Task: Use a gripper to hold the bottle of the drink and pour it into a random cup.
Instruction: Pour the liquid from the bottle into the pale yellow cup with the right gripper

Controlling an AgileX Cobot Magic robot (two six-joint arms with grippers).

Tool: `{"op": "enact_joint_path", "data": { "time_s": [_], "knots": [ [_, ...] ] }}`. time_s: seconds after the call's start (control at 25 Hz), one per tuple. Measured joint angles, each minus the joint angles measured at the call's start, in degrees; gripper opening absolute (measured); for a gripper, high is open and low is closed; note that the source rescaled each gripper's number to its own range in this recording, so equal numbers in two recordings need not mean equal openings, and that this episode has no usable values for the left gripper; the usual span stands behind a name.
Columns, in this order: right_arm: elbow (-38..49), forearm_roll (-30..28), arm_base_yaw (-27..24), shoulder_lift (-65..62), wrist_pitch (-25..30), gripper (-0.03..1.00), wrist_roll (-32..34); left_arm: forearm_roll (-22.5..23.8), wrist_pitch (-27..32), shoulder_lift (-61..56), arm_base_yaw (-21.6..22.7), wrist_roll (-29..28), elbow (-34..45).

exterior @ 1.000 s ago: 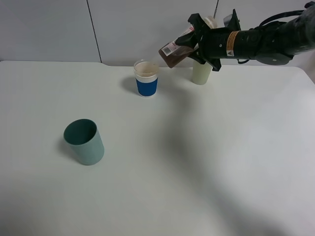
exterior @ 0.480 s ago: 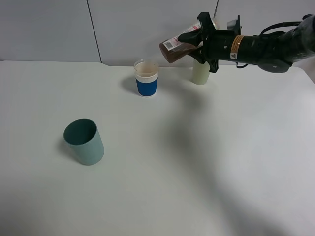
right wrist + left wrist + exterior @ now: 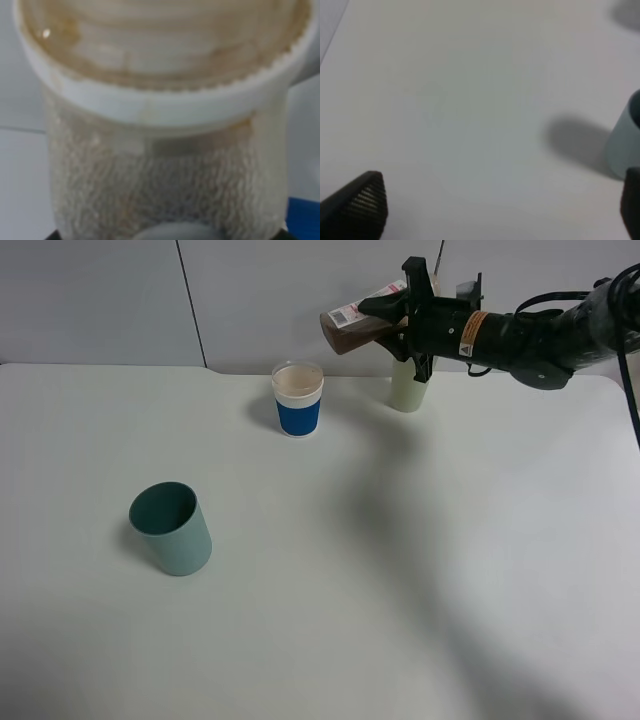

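Clamping the right gripper (image 3: 385, 315) around the bottle of the drink (image 3: 342, 328) in the exterior high view, holding it in the air over the far side of the table (image 3: 450, 570), tipped close to level, near and above the blue-and-white cup (image 3: 298, 400), with the cream cup (image 3: 408, 390) partly hidden behind the claw. Showing brown liquid inside the bottle and a tan fill in the blue-and-white cup, but judging the pour as not yet begun, with tipping the bottle further and pouring still left. Not seeing any stream between bottle and cup. Leaving the teal cup (image 3: 172, 528) well apart at front left. Missing the left gripper from this view entirely. Switching to left wrist: hanging the left gripper (image 3: 500, 205) spread wide over bare table, grasping nothing, with the teal cup cut off at the frame edge. Switching to right wrist: filling nearly the whole frame with the bottle, showing a textured translucent wall and a wide rim with brownish residue, all blurry; hiding the jaws except for dark slivers at the frame corners; cropping a blue patch at one corner, likely the blue-and-white cup but too little to confirm. Not making out the fill level from any view.
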Motion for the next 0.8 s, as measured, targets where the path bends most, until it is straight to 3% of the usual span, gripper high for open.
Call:
{"op": "enact_joint_path", "data": {
  "time_s": [0.8],
  "knots": [
    [-0.2,6.1,0.0,1.8,-5.7,0.01,0.1,0.0,0.0,0.0,0.0,0.0,0.0]
  ]
}}
